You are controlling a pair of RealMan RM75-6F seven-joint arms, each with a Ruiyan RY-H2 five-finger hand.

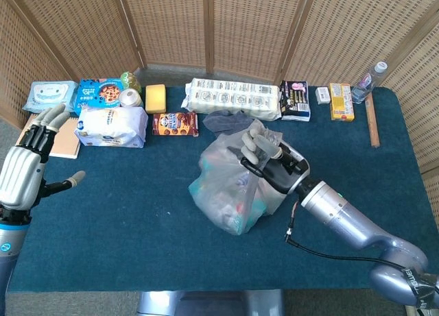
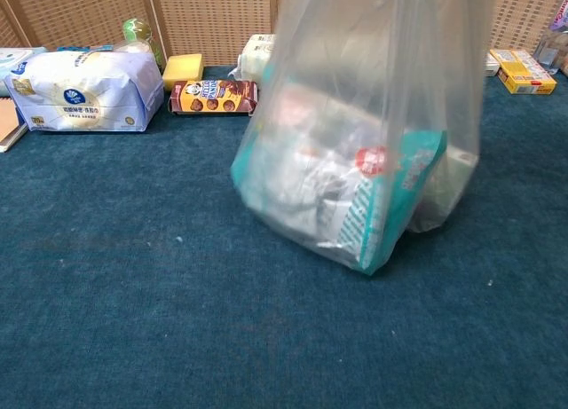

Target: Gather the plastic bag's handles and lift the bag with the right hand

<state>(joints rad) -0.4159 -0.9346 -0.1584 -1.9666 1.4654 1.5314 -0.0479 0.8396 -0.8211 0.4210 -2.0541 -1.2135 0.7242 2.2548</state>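
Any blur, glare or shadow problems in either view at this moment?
Chest view: the plastic bag is smeared by motion blur, while the tissue pack behind it stays sharp. Head view: evenly lit, only soft shadows on the table; the right hand gripping the bag's handles and the left hand read clearly, without harsh glare.

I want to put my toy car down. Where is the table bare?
Bare cloth lies left of the bag, below the tissue pack, and right of it, below the yellow box. The back edge is crowded.
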